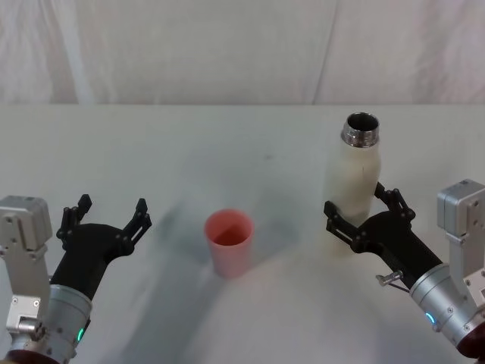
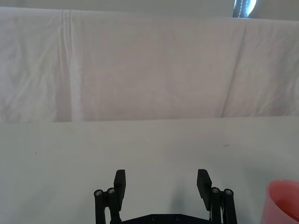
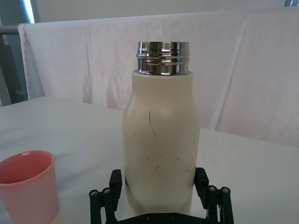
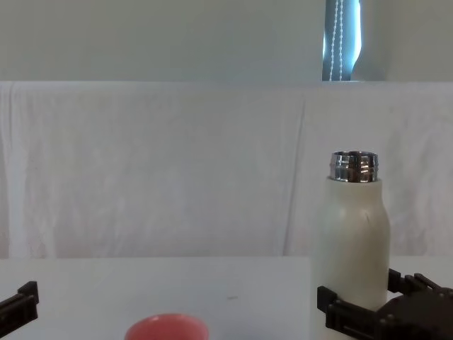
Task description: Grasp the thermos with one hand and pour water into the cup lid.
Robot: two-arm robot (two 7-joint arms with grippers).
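Right gripper (image 1: 362, 211) is reaching in low from the near right, its black fingers spread wide and straddling the lower body of the thermos (image 1: 355, 182); whether the pads are touching the wall cannot be told. Left gripper (image 1: 106, 216) is hovering well to the left of the thermos, fingers released and apart, holding nothing.

The cup lid (image 1: 229, 241) is standing upright on the bench (image 1: 227, 144) between the two grippers, left of the thermos and nearer the robot: smooth pink plastic, tapering, rounded rim.

The thermos is standing upright, matte cream with fine scratches, rounded shoulders, shiny threaded steel neck, mouth uncapped. Its base is hidden behind the right gripper.

Behind the thermos, a wrinkled white cloth (image 4: 156, 170) is hanging.
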